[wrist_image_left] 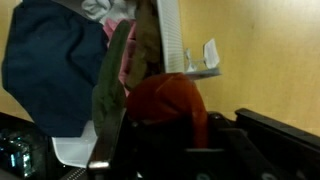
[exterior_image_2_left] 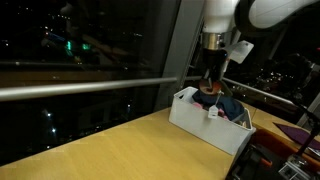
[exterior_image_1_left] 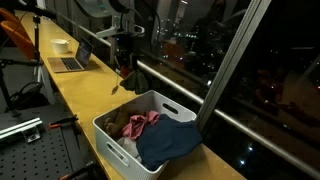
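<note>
Gripper [exterior_image_1_left: 124, 58]: hangs at upper centre of the frame in an exterior view, jaws pressed together on a red-orange plush toy with green leaves.
Red-orange toy: dangles from the pinch by the far rim of the white basket [exterior_image_1_left: 120, 145]. It fills the lower centre of the wrist view [wrist_image_left: 170, 100], and whether it touches the wall cannot be told.
White basket: sits on the wooden counter [exterior_image_1_left: 70, 95] beside the night window, at lower centre of the frame.
Contents: blue garment [exterior_image_1_left: 170, 142], pink cloth [exterior_image_1_left: 142, 122] and a brown piece [wrist_image_left: 110, 90] lie heaped inside.
Tag [wrist_image_left: 210, 52]: a white label hangs from the held toy at upper right of the wrist view.
Background: laptop [exterior_image_1_left: 72, 60] and cup [exterior_image_1_left: 60, 45] stand at upper left, well apart from the basket.
Handling, as judged: the soft toy sags and its leaves or tag may snag the rim. A firm pinch, slow vertical travel and clearance for the trailing leaves look wise.
</note>
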You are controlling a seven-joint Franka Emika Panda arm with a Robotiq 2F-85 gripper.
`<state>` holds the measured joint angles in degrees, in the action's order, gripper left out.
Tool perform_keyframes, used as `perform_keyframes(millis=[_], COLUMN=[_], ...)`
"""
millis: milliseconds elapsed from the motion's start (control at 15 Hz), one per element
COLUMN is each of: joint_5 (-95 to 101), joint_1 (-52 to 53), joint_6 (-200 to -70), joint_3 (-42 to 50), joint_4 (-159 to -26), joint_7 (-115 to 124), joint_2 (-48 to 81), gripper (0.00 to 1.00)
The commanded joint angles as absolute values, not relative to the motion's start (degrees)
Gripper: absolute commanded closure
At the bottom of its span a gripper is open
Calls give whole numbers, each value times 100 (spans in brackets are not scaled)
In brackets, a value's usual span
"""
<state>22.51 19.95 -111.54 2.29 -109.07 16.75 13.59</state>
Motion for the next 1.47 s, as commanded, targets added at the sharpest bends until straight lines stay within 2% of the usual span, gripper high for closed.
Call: perform_keyframes(millis=[0, 267, 333, 400, 467, 800, 1067, 1200, 1267, 1333, 1400], joint_5=[2530, 2774, 2776, 2758, 2741, 2756, 2664, 2515, 2628, 2615, 2609], joint_1=[1289, 506, 309, 122, -54, -727, -825, -751, -839, -813, -794], joint_6=[-11317, -11341, -11325, -11312, -11263, -11154, -11121, -11019, -11117, -11111, -11110], joint_3=[122, 280, 349, 432, 533, 1177, 1392, 1337, 1370, 1354, 1339], joint_4=[-11895, -12444, -12523, -12583, -12610, -12602, -12542, -12538, -12479, -12482, -12484], joint_7=[1185, 173, -187, -544, -950, -2820, -3453, -3515, -3377, -3393, -3394], joint_2=[241, -662, -856, -1038, -1207, -2022, -2339, -2432, -2283, -2311, -2321], gripper=[100, 100, 75, 74, 68, 33, 3, 0, 7, 1, 0])
